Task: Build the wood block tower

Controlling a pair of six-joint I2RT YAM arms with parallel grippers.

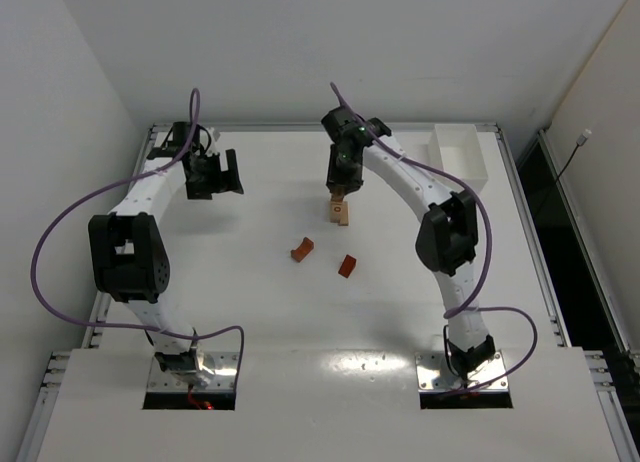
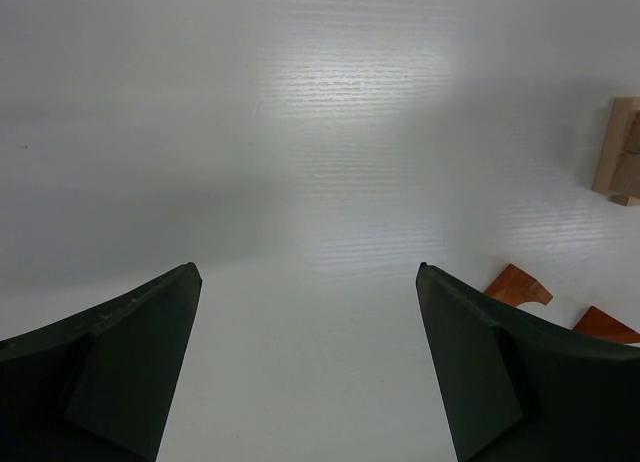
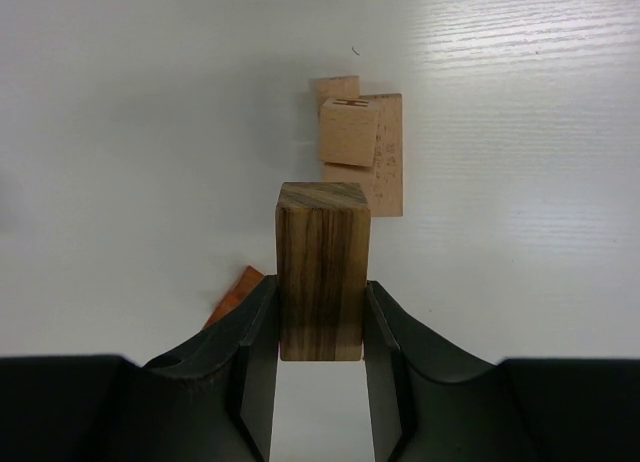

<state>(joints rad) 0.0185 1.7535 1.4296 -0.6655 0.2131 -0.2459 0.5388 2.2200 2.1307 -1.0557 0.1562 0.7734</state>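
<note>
We see the right pincer (image 3: 322, 294) clamped on a dark, streaky brown wooden cuboid (image 3: 322, 272), one finger pressed to each long side and the block's end sticking out past the fingertips. It hangs over the middle of the white bench (image 1: 250, 302), towards the far side, right at the small tower of light tan wooden blocks (image 3: 360, 147). From the right wrist view the dark cuboid looks clear of the tower, though we cannot tell for sure. On the tower, a small tan cube sits slightly askew on a broader tan slab. Near the tower, on its near side, lie two loose reddish-brown pieces, apart from each other: an arched one (image 1: 302, 249) to the left and a wedge-like one (image 1: 347, 266) to the right. The left pincer (image 2: 306, 272) is far over on the left of the bench, well away from the blocks, its fingers spread wide with nothing between them and only bare bench beneath. A white rectangular tray (image 1: 480, 167) stands at the far right corner.
</note>
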